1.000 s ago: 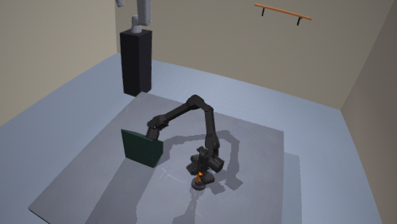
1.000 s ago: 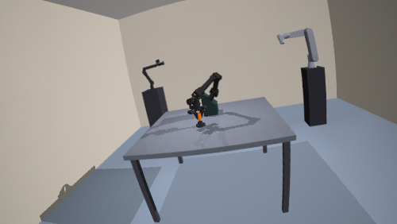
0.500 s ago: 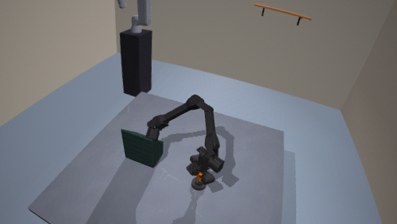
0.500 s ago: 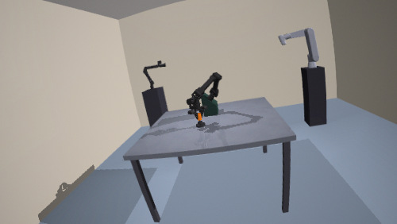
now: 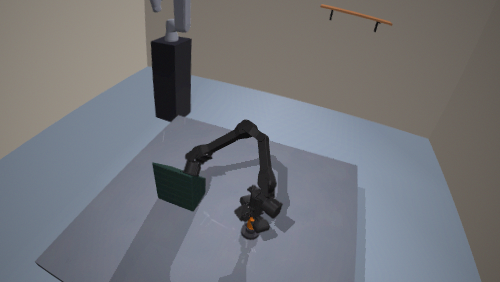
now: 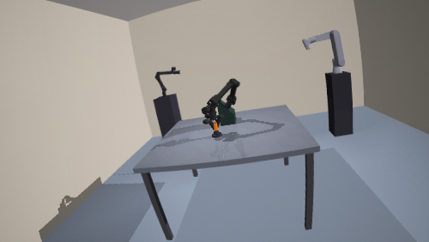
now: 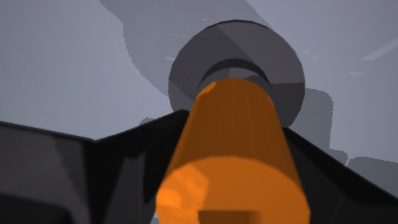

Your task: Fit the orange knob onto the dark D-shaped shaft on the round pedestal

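The orange knob (image 5: pixel 249 224) (image 6: pixel 215 127) (image 7: pixel 235 125) is upright between the fingers, over the round dark pedestal (image 5: pixel 244 235) (image 6: pixel 218 136) (image 7: pixel 200 55). In the wrist view its lower end covers the middle of the pedestal, with a raised grey part showing just beyond it. My gripper (image 7: pixel 231 127) is shut on the knob, one dark finger on each side. The shaft is hidden by the knob. I cannot tell from these views how far the knob is onto the shaft, but it does not look flush with the pedestal base.
A dark green block (image 5: pixel 175 187) (image 6: pixel 227 115) stands on the grey table (image 5: pixel 320 200) (image 6: pixel 274 137) by the arm's base. Behind the table, a pale arm on a black column (image 5: pixel 171 80) (image 6: pixel 340 103) and a dark arm on another column (image 6: pixel 167 113) stand apart.
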